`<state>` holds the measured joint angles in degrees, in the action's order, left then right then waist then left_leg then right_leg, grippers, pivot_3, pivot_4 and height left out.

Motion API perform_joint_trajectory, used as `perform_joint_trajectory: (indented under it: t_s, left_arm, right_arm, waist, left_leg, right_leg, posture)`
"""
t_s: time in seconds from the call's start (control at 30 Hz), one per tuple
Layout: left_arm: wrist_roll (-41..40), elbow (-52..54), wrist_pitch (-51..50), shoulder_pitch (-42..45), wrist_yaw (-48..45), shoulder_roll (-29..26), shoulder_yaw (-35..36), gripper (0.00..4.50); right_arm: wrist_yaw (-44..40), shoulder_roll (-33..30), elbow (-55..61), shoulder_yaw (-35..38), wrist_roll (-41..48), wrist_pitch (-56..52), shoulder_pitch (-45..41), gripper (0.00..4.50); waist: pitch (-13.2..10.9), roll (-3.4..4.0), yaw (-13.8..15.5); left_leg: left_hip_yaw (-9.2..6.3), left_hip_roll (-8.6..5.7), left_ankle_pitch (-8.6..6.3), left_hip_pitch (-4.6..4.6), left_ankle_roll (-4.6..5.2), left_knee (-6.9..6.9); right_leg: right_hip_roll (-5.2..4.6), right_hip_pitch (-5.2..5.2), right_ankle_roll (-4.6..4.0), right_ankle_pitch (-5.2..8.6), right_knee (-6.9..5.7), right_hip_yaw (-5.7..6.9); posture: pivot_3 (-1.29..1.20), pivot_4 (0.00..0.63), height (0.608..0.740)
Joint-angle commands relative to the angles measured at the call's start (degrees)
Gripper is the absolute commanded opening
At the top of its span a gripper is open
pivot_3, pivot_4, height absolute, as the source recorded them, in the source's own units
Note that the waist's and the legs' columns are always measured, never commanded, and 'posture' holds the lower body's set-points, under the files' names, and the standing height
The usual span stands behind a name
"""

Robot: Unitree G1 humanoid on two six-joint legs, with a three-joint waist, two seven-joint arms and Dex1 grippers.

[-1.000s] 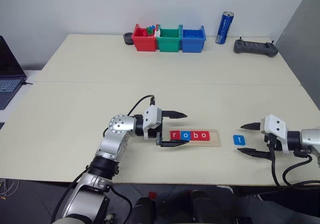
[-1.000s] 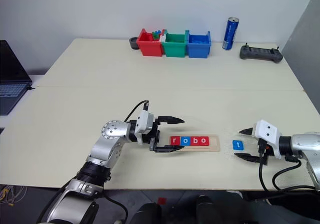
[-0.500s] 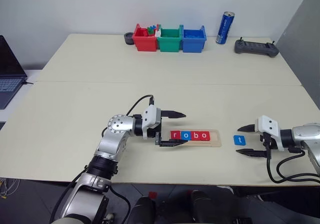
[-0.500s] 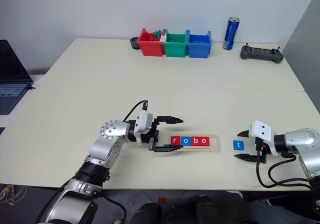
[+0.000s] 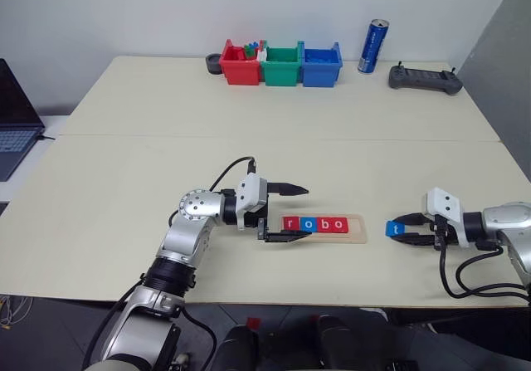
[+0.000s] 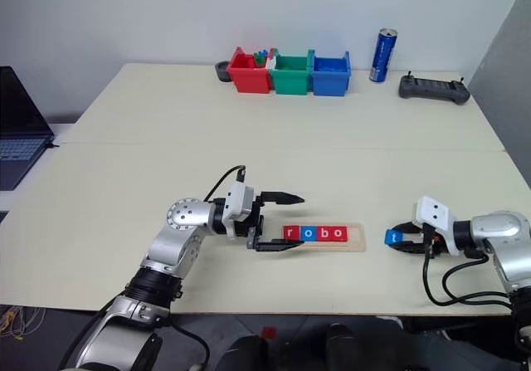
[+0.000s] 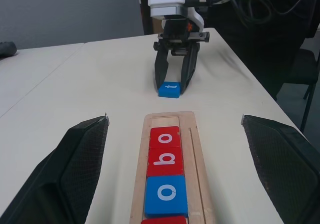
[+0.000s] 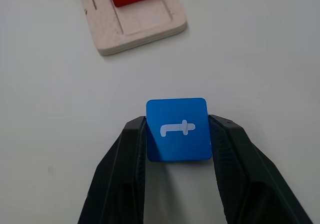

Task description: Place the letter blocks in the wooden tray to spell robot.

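Observation:
The wooden tray (image 5: 358, 226) lies near the table's front edge with four letter blocks in its groove: red r (image 5: 289, 223), blue o (image 5: 307, 224), red b (image 5: 323, 224) and red o (image 5: 338, 224). Its right end slot is bare. The blue t block (image 8: 177, 129) sits on the table just right of the tray, and my right gripper (image 5: 400, 231) is shut on it, one finger pressed against each side. At the tray's left end my left gripper (image 5: 289, 213) stands open and level, one finger beyond the tray and one in front of it.
At the table's back edge stand a red bin (image 5: 239, 64), a green bin (image 5: 281, 65) and a blue bin (image 5: 320, 65). A blue can (image 5: 373, 46) and a black controller (image 5: 424, 78) are at the back right. A laptop (image 5: 15, 122) sits off the left edge.
My right gripper has edged toward the blue t block and closed its fingers onto the block's sides. The left gripper and the tray's blocks have not moved.

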<state>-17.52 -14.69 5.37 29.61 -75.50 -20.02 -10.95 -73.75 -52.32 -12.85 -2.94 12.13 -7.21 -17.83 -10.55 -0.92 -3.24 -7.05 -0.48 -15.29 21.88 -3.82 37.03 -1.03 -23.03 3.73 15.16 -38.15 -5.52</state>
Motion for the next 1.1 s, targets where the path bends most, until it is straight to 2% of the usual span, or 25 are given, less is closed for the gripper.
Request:
perform_joint_trajectory:
  t_s: [0.03,0.27,0.67,1.1]
  left_arm:
    - [-0.28,2.17,0.01,0.70,0.39,-0.19,0.11,4.50]
    - [-0.33,2.51,-0.29,0.53,0.38,-0.46,0.20,4.50]
    - [-0.31,3.14,-0.45,0.09,0.76,-0.68,0.20,4.50]
    - [-0.54,4.74,-1.06,-0.92,1.34,-1.59,0.27,4.50]
  right_arm:
    - [0.46,0.67,5.46,1.60,2.42,-2.77,-1.86,1.45]
    - [1.07,3.09,11.07,-0.55,2.79,-6.20,-3.50,1.45]
    - [-0.93,4.69,6.94,-5.57,-1.14,-1.32,-6.80,1.45]
    - [-2.78,6.01,2.74,-7.53,-3.12,2.05,-9.34,1.45]
  waist:
    - [0.00,0.00,-0.02]
    - [0.00,0.00,0.11]
    - [0.00,0.00,0.09]
    - [0.00,0.00,0.08]
  left_leg:
    - [0.00,0.00,0.00,0.00,0.00,0.00]
    - [-0.03,-0.01,0.00,0.03,0.00,0.01]
    - [-0.03,-0.01,0.00,0.02,0.00,0.01]
    - [-0.04,-0.01,0.00,0.03,0.00,0.01]
  right_leg:
    - [0.00,-0.01,0.00,0.00,-0.01,0.00]
    - [-0.01,-0.01,0.00,0.00,0.00,0.02]
    - [-0.01,-0.02,0.00,0.00,-0.01,0.04]
    - [-0.01,-0.02,-0.01,-0.01,-0.02,0.03]
  posture:
    - [0.00,0.150,0.740]
    - [0.00,0.150,0.740]
    - [0.00,0.150,0.740]
    - [0.00,0.150,0.740]
